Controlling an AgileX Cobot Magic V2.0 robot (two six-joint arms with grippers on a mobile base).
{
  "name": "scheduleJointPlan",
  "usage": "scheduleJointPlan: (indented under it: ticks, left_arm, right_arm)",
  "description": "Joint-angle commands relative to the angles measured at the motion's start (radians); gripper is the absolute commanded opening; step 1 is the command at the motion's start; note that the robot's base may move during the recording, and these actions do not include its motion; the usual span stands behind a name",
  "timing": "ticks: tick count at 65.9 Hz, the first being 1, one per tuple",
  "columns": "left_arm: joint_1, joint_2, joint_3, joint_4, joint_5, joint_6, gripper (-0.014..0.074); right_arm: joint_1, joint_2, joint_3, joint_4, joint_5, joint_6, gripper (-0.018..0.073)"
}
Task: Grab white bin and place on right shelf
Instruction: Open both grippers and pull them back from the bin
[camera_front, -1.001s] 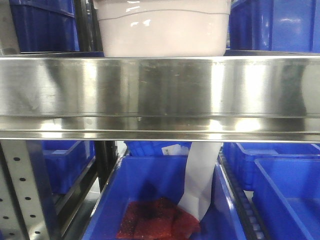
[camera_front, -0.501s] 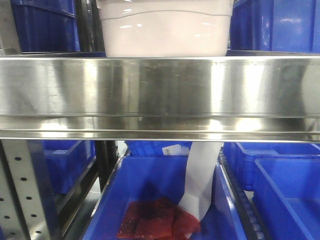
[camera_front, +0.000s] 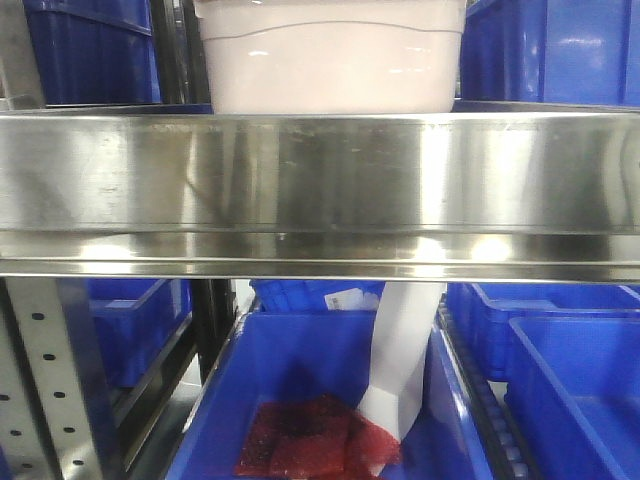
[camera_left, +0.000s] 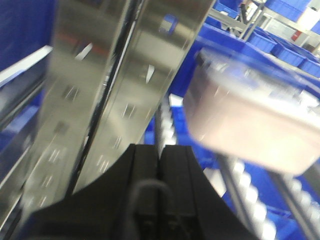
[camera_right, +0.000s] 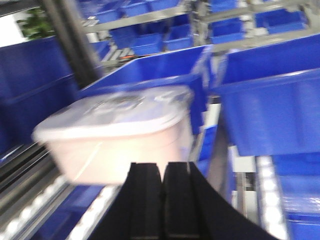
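Observation:
The white bin (camera_front: 330, 60), a pinkish-white tub with a curved ridge, stands on the stainless-steel shelf (camera_front: 320, 190) at top centre of the front view, behind the wide shiny lip. It shows blurred in the left wrist view (camera_left: 250, 120) to the right of my left gripper (camera_left: 161, 150), which is shut and empty beside a perforated steel upright (camera_left: 115, 85). In the right wrist view the bin (camera_right: 115, 135) with its glossy lid lies just ahead of my right gripper (camera_right: 164, 167), which is shut and empty. Neither gripper shows in the front view.
Blue plastic bins (camera_front: 545, 50) flank the white bin on both sides. Below the shelf a blue bin (camera_front: 320, 400) holds a red pack and a white paper strip (camera_front: 400, 360). More blue bins (camera_right: 270, 105) and roller rails (camera_right: 265, 200) stand to the right.
The white bin's image has shifted very slightly in the front view; its ridge sits a little higher. Nothing else has visibly moved.

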Motion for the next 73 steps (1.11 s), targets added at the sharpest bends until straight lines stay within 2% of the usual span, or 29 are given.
scheduleJointPlan:
  ticks: [1,9,20,26,41,73]
  left_arm:
    - [-0.004,-0.078,0.036,-0.03,-0.092,-0.008,-0.0117]
    - [-0.004,-0.186,0.113,-0.046,-0.084,-0.007,-0.0117]
    - [-0.004,-0.334,0.166,0.069,0.022,-0.005,-0.0117]
    - [-0.004,-0.423,0.174,0.086,0.064,-0.005,-0.0117]
    - [-0.004,-0.578,0.174,0.171,0.077,-0.005,-0.0115]
    - [-0.004,-0.599,0.174,0.181,0.082,-0.005,-0.0116]
  right_arm:
    - [0.06,-0.072,0.069,0.016,-0.173,-0.023,0.0056]
    - [0.12,-0.197,0.217,0.012,-0.288,-0.062,0.0056]
    - [0.132,-0.393,0.362,0.008,-0.245,-0.162,0.0056]
    - [0.126,-0.499,0.417,0.008,-0.253,-0.165,0.0056]
    - [0.126,-0.705,0.513,0.008,-0.257,-0.165,0.0056]
    - [0.126,-0.747,0.532,0.008,-0.258,-0.165,0.0056]
